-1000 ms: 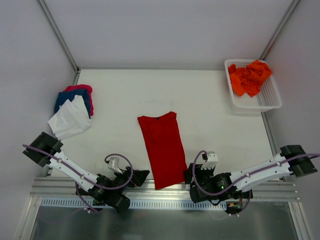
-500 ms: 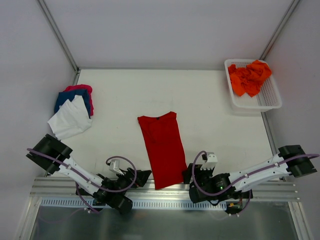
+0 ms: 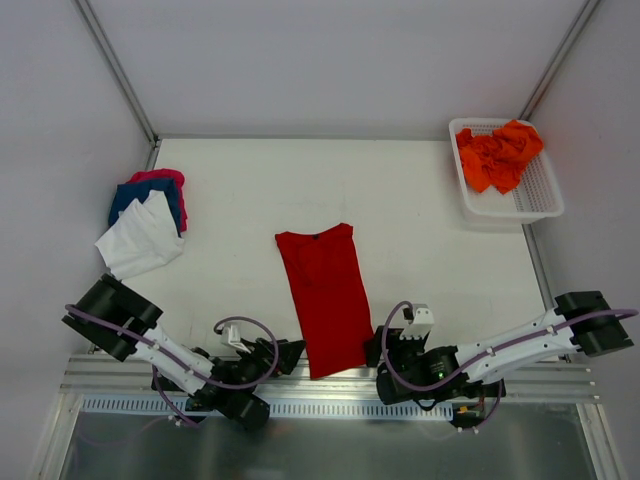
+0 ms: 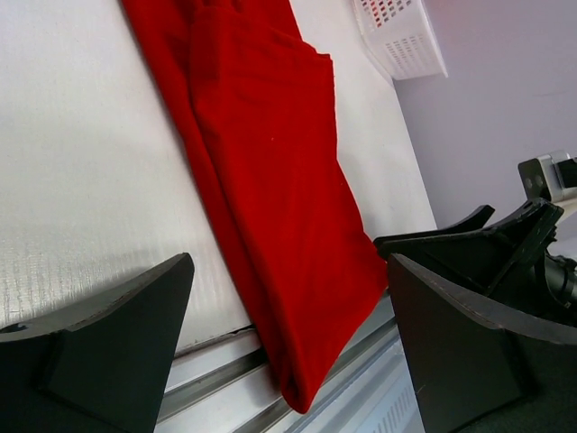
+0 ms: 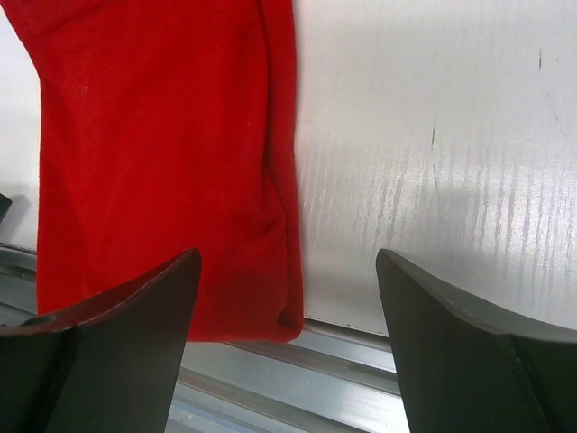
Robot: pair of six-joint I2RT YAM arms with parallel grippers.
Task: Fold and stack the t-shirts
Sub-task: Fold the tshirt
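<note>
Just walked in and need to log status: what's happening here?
Two robot arms are folding t-shirts. A red t-shirt lies folded lengthwise in the middle, its hem over the near rail. The left gripper and right gripper flank that hem, both open and empty. At left sits a pile of white, blue and pink shirts; orange shirts wait in the basket.

You have bare table (image 3: pixel 420 220) on both sides of the red t-shirt (image 3: pixel 325 295). The basket (image 3: pixel 545 190) and the shirt pile (image 3: pixel 148 215) sit far off at the edges.

Matt red cloth t-shirt (image 3: pixel 325 300); smooth, faintly glossy white table (image 3: pixel 240 200)
</note>
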